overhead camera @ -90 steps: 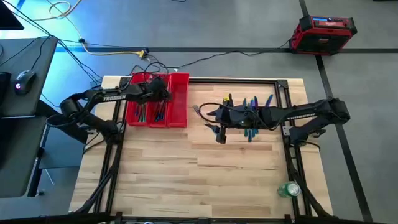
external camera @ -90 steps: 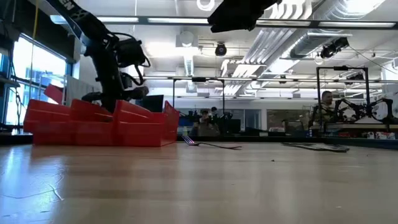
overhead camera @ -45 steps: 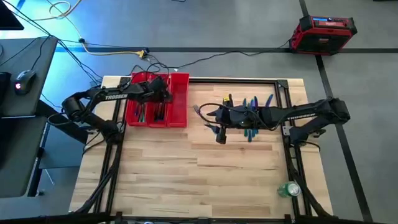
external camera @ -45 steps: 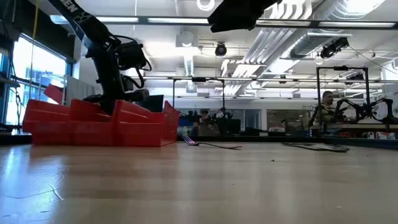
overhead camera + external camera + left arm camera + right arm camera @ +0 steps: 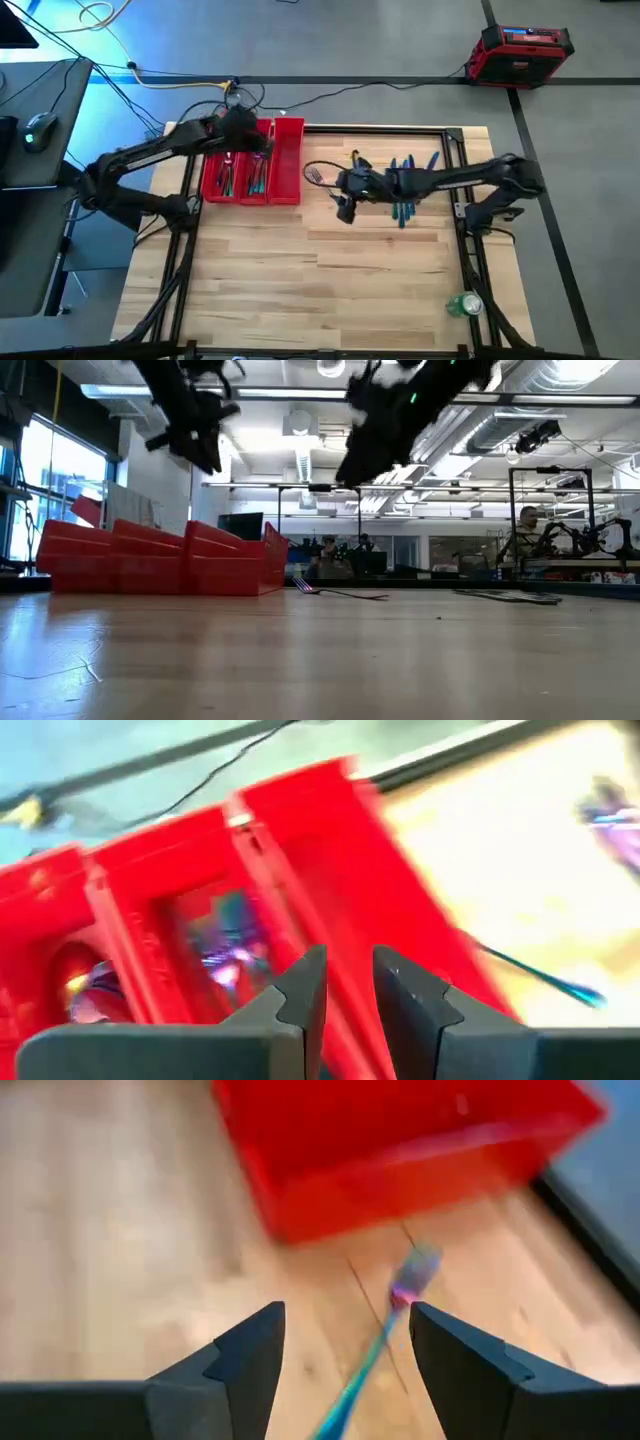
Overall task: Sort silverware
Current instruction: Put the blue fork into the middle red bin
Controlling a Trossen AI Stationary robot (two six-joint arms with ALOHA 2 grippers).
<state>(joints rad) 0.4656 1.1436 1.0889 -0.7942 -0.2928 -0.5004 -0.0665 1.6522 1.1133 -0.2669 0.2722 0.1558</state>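
Fork (image 5: 314, 175): lying flat on the worktop (image 5: 300, 290) just right of the red tray, tines toward the tray, slim handle running back toward the right gripper; seen in the right wrist view (image 5: 400, 1305) between the two fingers and farther off, iridescent, blurred.
Loose silverware (image 5: 403, 185): cluster of blue and teal pieces on the worktop right of centre, partly under the right arm; single kinds too small to tell.
Sorted silverware (image 5: 240, 178): pieces lying lengthwise in the left and middle compartments of the tray; purple-blue glints in the left wrist view (image 5: 228, 955).
Red tray (image 5: 290, 165): three compartments side by side, at the far left part of the worktop; right compartment bare red as far as visible.
Right gripper (image 5: 346, 200): raised above the worktop, just beside the fork's handle end, pointing at the tray; fingers (image 5: 240, 1355) well apart, nothing between them.
Left gripper (image 5: 243, 133): lifted over the far end of the tray, above its middle compartment; in the low view (image 5: 200, 445) clear above the tray walls; fingers (image 5: 305, 990) near each other with a narrow gap, gripping nothing.
Green object (image 5: 465, 303): near the worktop's near right corner, well apart from the cutlery.
Red case (image 5: 522, 50): on the floor beyond the worktop's far right corner.
Person (image 5: 522, 530): in the room behind, seen in the low view, far right.
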